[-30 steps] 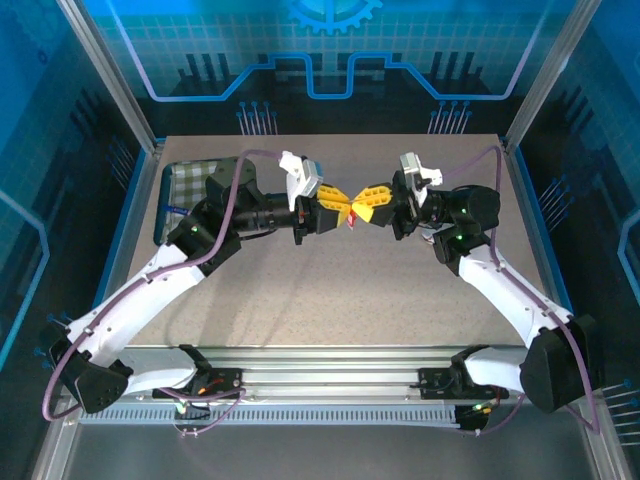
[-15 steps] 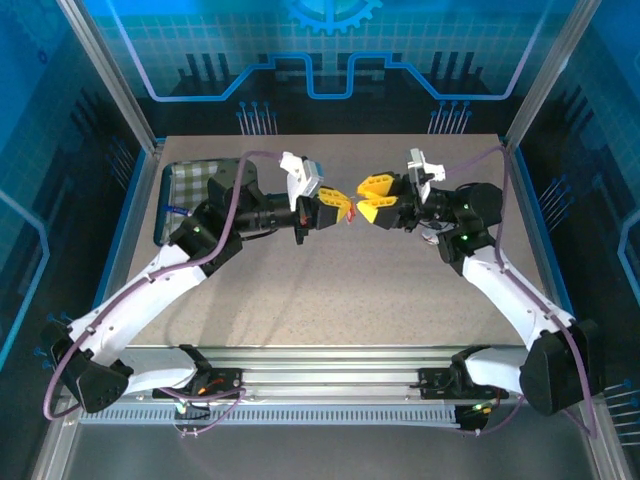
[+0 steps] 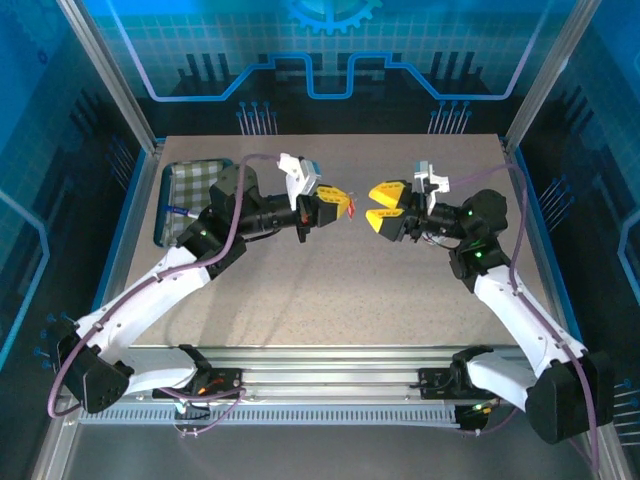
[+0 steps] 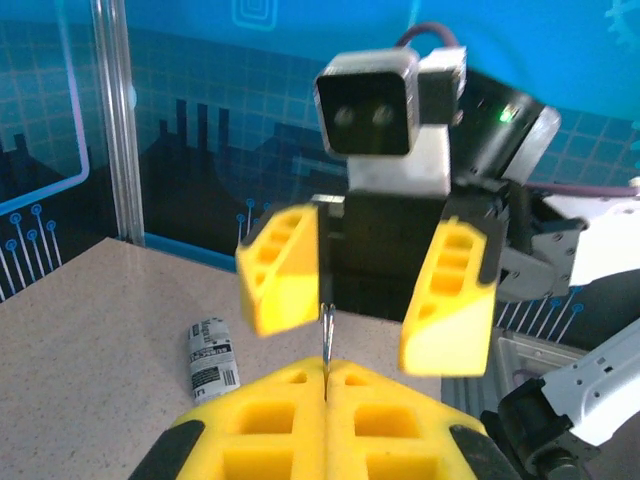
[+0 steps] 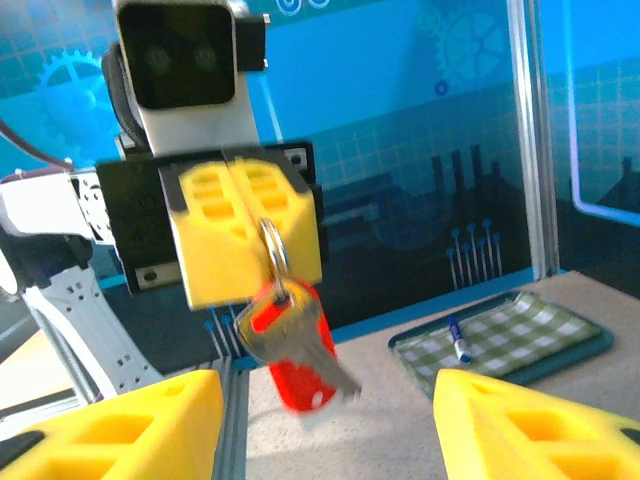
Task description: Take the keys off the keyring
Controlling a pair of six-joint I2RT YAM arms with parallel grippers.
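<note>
Blue-lit panels wall in a speckled desk [image 3: 330, 290]. From above, the left hand [image 3: 346, 201] is clenched on the keyring [image 3: 351, 211], whose red tag hangs just under its yellow tips, clear of the desk. The right hand [image 3: 376, 205] faces the left hand, near but apart, jaws spread and empty. A green checked tray [image 3: 195, 180] holding a blue-capped pen [image 3: 176, 210] lies well away from the left hand, on the side opposite the right hand.

At the left wrist, the left hand's fingers [image 4: 270, 420] press together on a thin metal edge, and the right hand [image 4: 365, 290] gapes opposite. A small labelled roll [image 4: 212, 358] lies on the desk beyond the left hand.

At the right wrist, the left hand [image 5: 245, 235] pinches the keyring [image 5: 298, 388], and the grey key [image 5: 300, 345] dangles, blurred, just beneath it.
</note>
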